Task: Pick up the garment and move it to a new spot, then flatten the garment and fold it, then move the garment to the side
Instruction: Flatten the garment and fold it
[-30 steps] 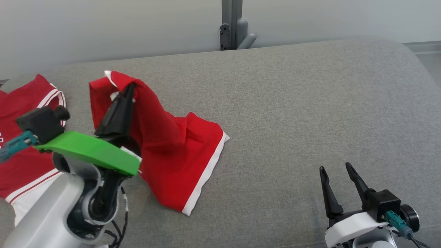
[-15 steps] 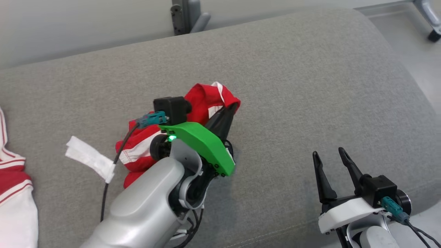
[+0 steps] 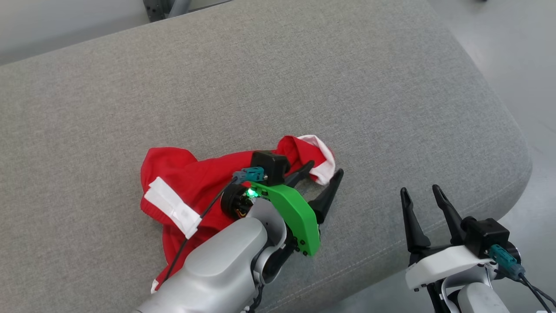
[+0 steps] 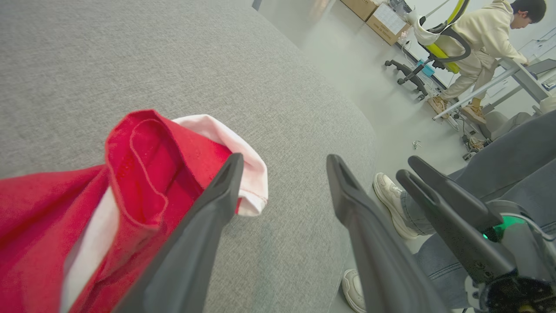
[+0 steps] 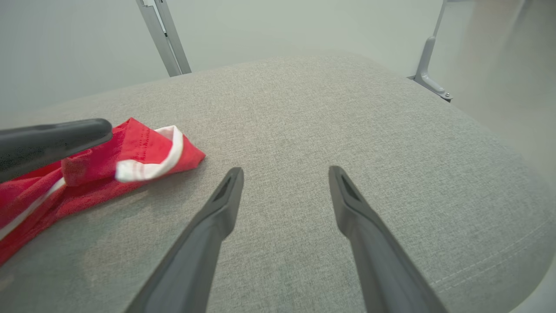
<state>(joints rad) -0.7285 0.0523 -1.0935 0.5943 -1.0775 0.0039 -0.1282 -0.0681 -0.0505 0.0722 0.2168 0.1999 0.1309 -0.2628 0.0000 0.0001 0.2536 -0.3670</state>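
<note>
The garment point(image 3: 191, 182) is red with white trim and lies crumpled on the grey cushion point(image 3: 304, 87), near its front right part. My left gripper point(image 3: 325, 170) stands open at the garment's right end. One finger rests against the red and white cuff point(image 4: 243, 174) and its white edge is between the jaws. In the left wrist view the garment point(image 4: 139, 174) is bunched to the left of the left gripper point(image 4: 284, 158). My right gripper point(image 3: 419, 190) is open and empty over the cushion's front right edge. In the right wrist view the right gripper point(image 5: 284, 171) points at bare cushion, with the garment point(image 5: 130, 161) to its left.
The cushion's rounded right edge point(image 3: 512, 143) drops to a pale floor point(image 3: 512, 52). A person's shoes point(image 4: 391, 195) and legs stand close beside that edge. Another person point(image 4: 482, 39) sits at a desk farther off. Metal posts point(image 5: 163, 39) rise behind the cushion.
The head camera has turned right. My left gripper carried the garment rightward across the cushion, then opened and let it go. The right gripper stays open.
</note>
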